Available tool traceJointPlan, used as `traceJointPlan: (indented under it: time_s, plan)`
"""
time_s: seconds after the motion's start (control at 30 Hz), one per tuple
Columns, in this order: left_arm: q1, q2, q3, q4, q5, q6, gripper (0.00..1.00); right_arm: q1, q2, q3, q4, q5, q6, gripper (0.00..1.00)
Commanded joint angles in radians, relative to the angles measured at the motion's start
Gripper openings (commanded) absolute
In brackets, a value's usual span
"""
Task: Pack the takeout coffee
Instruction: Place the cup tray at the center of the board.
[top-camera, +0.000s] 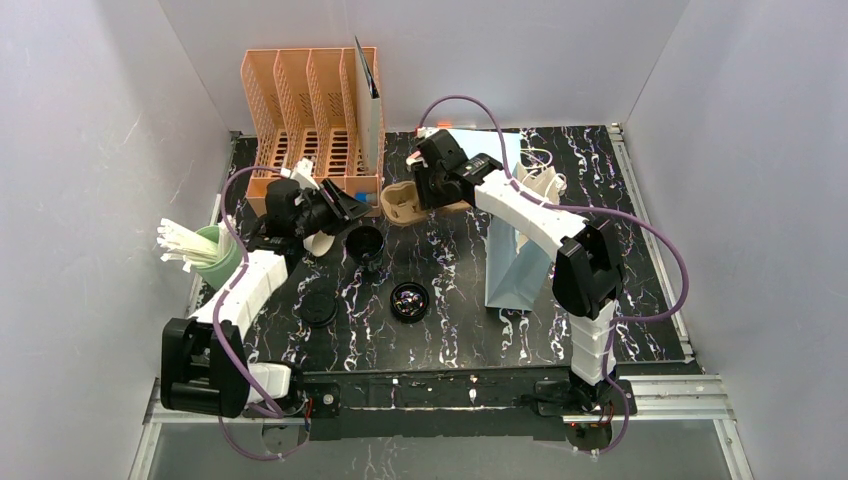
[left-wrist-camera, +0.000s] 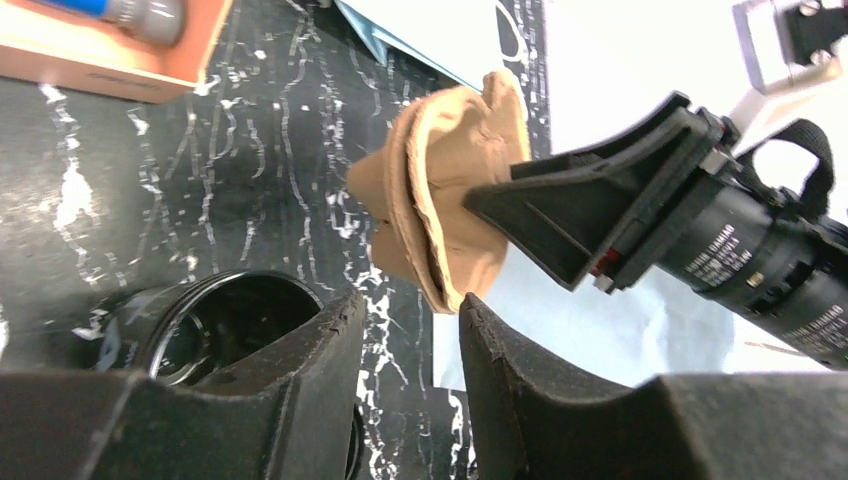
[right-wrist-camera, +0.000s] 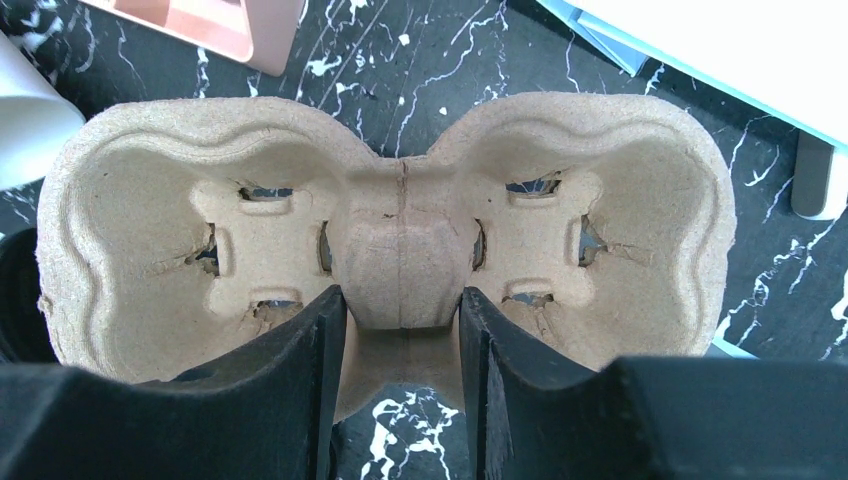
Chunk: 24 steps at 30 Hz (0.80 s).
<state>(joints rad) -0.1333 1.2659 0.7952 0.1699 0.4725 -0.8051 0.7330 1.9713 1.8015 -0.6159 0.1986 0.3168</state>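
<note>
In the middle of the top view an open dark cup (top-camera: 365, 243) of the takeout coffee stands lidless on the marbled table (top-camera: 450, 330), with a black lid (top-camera: 320, 307) below and to its left and another dark round piece (top-camera: 410, 300) below and to its right. The left gripper (left-wrist-camera: 410, 300) is seen just beside the cup's rim, its fingers apart by a narrow gap with nothing visible between them. The right gripper (right-wrist-camera: 402, 300) is clamped on the central ridge of the pulp carrier (right-wrist-camera: 400, 215), right of the cup, near the blue bag (top-camera: 515, 265). The step in hand is judged to be the taking of the carrier's near end by the left gripper. The carrier's thin wall should be straddled squarely and pressed lightly, the cup left standing, and the carrier held steady so that a well can be met cleanly.
</note>
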Motion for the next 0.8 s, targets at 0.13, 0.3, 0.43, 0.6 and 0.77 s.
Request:
traceJointPlan:
  time_s: [0.13, 0.3, 0.43, 0.6, 0.77]
  plan:
    - [0.004, 0.05, 0.002, 0.154, 0.12, -0.064, 0.33, -0.021, -0.02, 0.017, 0.088, -0.049, 0.077, 0.41]
    - [0.006, 0.097, 0.018, 0.157, 0.129, -0.071, 0.21, -0.024, -0.019, 0.011, 0.097, -0.052, 0.081, 0.41]
    - [0.008, 0.122, 0.015, 0.194, 0.139, -0.092, 0.23, -0.026, -0.014, 0.007, 0.1, -0.063, 0.082, 0.41]
    - [0.008, 0.148, 0.009, 0.267, 0.174, -0.132, 0.26, -0.026, -0.007, 0.008, 0.1, -0.071, 0.079, 0.41]
    - [0.009, 0.159, 0.011, 0.283, 0.173, -0.138, 0.26, -0.027, -0.001, 0.019, 0.097, -0.079, 0.077, 0.41]
